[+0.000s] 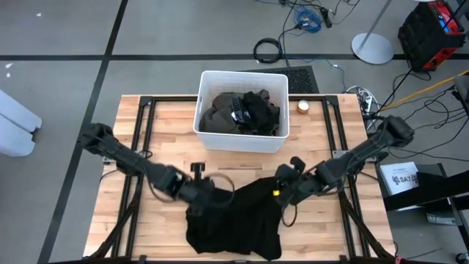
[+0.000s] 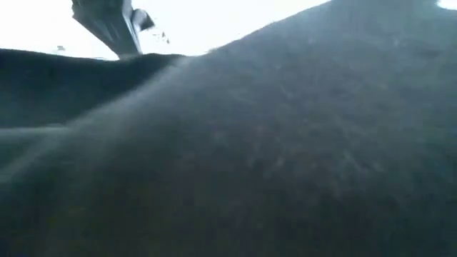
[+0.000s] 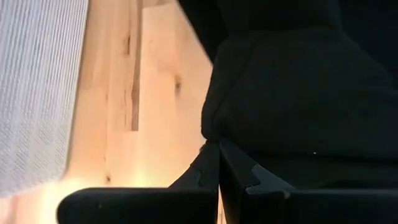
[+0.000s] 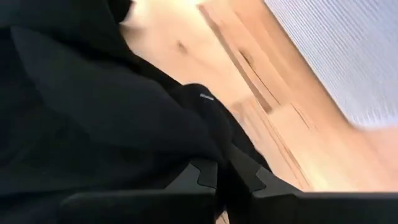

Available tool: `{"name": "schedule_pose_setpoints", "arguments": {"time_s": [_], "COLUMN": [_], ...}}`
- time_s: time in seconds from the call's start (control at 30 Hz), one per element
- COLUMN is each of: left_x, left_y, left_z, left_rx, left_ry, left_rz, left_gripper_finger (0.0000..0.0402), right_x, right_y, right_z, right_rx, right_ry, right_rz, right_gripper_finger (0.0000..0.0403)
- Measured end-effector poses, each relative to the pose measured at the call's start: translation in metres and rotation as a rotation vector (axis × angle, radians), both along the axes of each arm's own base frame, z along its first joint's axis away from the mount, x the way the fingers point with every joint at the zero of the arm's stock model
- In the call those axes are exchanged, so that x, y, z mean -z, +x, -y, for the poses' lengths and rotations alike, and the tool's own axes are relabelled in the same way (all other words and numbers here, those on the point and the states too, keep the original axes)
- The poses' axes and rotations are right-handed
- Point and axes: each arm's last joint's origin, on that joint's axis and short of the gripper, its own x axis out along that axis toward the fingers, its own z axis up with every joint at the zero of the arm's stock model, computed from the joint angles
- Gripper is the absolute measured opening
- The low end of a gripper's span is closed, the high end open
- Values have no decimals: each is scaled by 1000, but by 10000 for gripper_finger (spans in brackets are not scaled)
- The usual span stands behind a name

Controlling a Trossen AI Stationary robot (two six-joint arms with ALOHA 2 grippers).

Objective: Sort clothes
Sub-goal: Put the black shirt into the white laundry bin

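A black garment (image 1: pixel 234 220) is spread over the table's near middle, and it fills the low view (image 2: pixel 285 157). My left gripper (image 1: pixel 207 193) is shut on its upper left corner. My right gripper (image 1: pixel 283 192) is shut on its upper right corner. Its upper edge runs between the two. At the far middle stands a white bin (image 1: pixel 201 110) with more dark clothes (image 1: pixel 242 114) heaped inside. My left gripper pinches a bunched fold at the garment's upper left corner (image 3: pixel 214 134) between its two fingers, slanting down from the table's left. The cloth spreads away beyond the fingertips, its lower part on the table. My right gripper pinches a bunched fold at the garment's upper right corner (image 4: pixel 208 124) between its two fingers, slanting down from the table's right. Several layers gather at the fingertips. The rest of the cloth drapes away toward the table's near edge.
A small round object (image 1: pixel 303 106) lies on the wood right of the bin. Black frame rails (image 1: pixel 143 125) run along the table's left and right sides. Bare wood (image 1: pixel 165 139) lies between the bin and the garment.
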Motion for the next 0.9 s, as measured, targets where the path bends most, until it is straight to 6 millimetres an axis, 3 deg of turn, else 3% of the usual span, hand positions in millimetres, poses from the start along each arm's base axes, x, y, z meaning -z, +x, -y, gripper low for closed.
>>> {"name": "schedule_pose_setpoints", "arguments": {"time_s": [0.13, 0.27, 0.53, 0.7, 0.9], "left_x": [12, 27, 41, 34, -7], "left_y": [-2, -1, 1, 3, 2], "left_z": [-30, -44, -47, -48, -52], "left_rx": [-55, -111, -200, -204, -205], "left_ry": [-123, -280, -323, -327, -352], "left_rz": [22, 41, 22, 38, 106], "left_gripper_finger": [0, 1, 61, 129, 174], "right_x": [25, 52, 90, 103, 117], "right_y": [-16, -24, -20, -11, -2], "right_z": [16, 22, 22, 25, 28], "right_rx": [100, 156, 149, 157, 142], "right_ry": [45, 50, 2, -20, -52], "right_rz": [5, -15, -75, -88, -110], "right_gripper_finger": [2, 21, 134, 220, 280]}}
